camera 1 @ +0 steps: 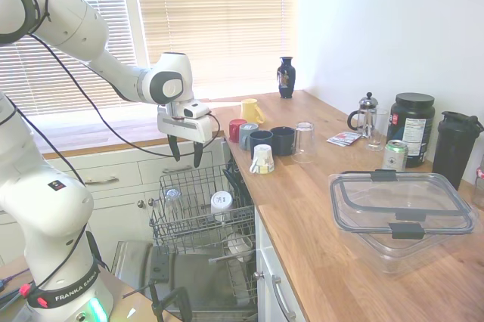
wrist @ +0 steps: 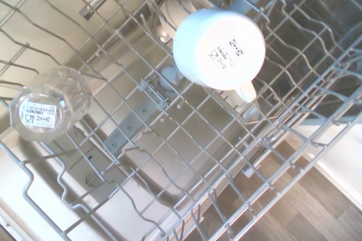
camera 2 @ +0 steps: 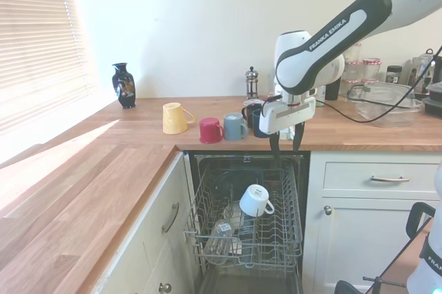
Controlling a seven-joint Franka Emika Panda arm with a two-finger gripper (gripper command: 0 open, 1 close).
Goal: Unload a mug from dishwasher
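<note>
I see the mug [camera 2: 254, 200] sitting upside down in the pulled-out upper rack [camera 2: 276, 242] of the dishwasher [camera 2: 207, 170], its base up and the handle toward the right side of the basket in the second exterior view. In the wrist view the mug [wrist: 219, 48] shows its white base with a small printed mark, and its handle pokes out between the grey wires. A clear glass [wrist: 50, 104] lies in the same rack, well apart from the mug, with a label on its base; in the first exterior view the mug [camera 1: 221, 202] and glass [camera 1: 173, 201] stand side by side in the basket.

My gripper [camera 1: 186, 153] hangs above the rack with its fingers spread apart and nothing between them, well clear of the mug. It points straight down.

On the wooden counter [camera 1: 318, 224] beside the dishwasher stand a yellow mug [camera 2: 175, 117], a red mug [camera 2: 209, 130] and a grey-blue mug [camera 2: 232, 126] in a loose row.
</note>
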